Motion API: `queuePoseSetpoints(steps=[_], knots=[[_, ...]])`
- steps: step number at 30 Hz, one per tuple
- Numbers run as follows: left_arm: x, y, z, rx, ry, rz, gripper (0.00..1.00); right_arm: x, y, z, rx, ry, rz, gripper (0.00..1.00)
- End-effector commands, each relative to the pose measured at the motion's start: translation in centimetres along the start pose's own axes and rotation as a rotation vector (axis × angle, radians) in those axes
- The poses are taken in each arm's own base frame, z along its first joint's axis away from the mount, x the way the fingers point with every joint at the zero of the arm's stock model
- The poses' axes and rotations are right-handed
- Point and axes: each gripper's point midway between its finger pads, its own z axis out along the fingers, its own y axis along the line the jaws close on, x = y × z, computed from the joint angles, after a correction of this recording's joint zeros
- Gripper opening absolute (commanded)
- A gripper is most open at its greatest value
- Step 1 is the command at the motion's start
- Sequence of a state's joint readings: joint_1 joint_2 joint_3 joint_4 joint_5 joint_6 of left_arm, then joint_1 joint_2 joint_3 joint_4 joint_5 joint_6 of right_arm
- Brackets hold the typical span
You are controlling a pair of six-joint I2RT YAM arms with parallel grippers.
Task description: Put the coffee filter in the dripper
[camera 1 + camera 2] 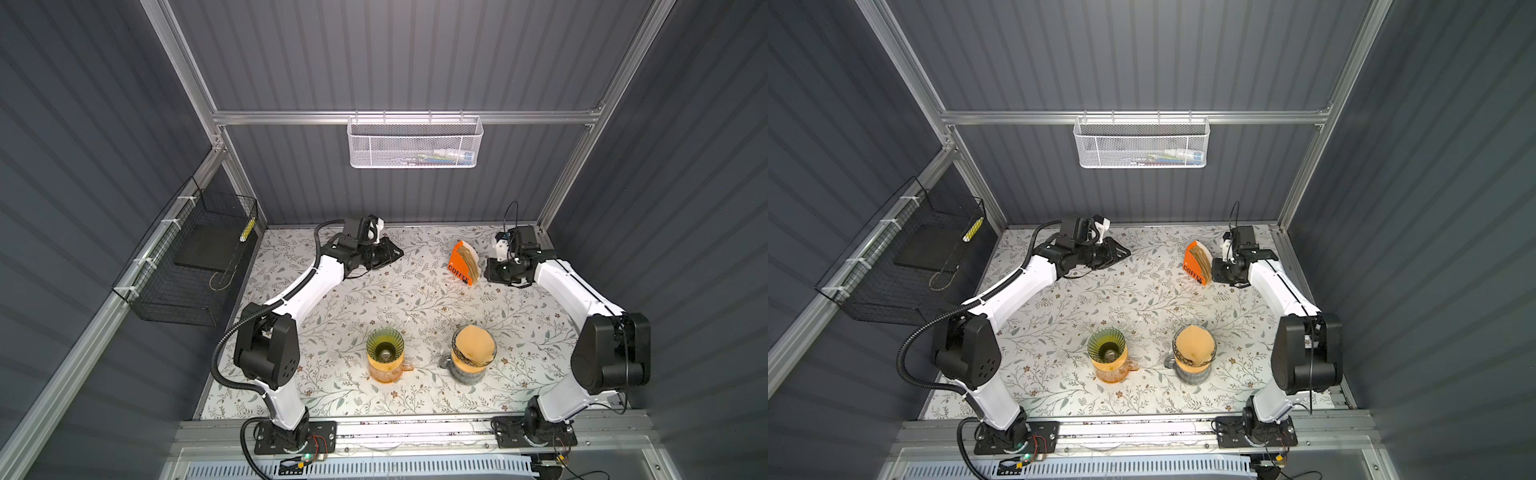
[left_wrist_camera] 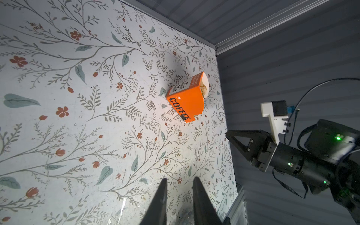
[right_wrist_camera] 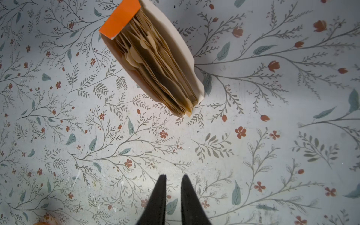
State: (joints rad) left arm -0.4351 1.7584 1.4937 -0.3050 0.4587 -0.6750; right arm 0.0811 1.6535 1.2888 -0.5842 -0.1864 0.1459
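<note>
In both top views the box of filters stands at the far right of the desk, its open mouth turned toward the right tool just beside it. The green dripper sits empty near the front, and the second dripper holds a filter. In the left wrist view the left tool hangs narrowly parted and empty, well clear of the box. In the right wrist view the right tool, slightly parted and empty, points down short of the filters, probably lining up a pinch.
</note>
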Motion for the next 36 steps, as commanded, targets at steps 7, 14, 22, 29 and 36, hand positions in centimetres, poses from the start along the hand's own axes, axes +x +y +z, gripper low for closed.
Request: queuePoseSetpoints(steps=[7, 14, 22, 29, 36], knots=[[-0.3, 0.8, -0.1, 0.016, 0.011, -0.025, 0.24, -1.4, -1.1, 2.9, 0.035, 0.029, -0.016, 0.24], [-0.2, 1.2, 0.2, 0.012, 0.012, -0.04, 0.25, -1.4, -2.0, 4.4, 0.054, 0.059, -0.016, 0.26], [-0.2, 1.5, 0.5, 0.004, 0.018, -0.049, 0.24, -1.2, -2.4, 6.0, 0.061, 0.09, -0.029, 0.21], [-0.1, 1.8, 0.8, 0.002, 0.021, -0.058, 0.24, -1.2, -2.4, 7.1, 0.05, 0.11, -0.029, 0.22], [-0.2, 1.9, 1.1, 0.001, 0.021, -0.06, 0.24, -1.3, -2.5, 8.0, 0.049, 0.123, -0.031, 0.22]])
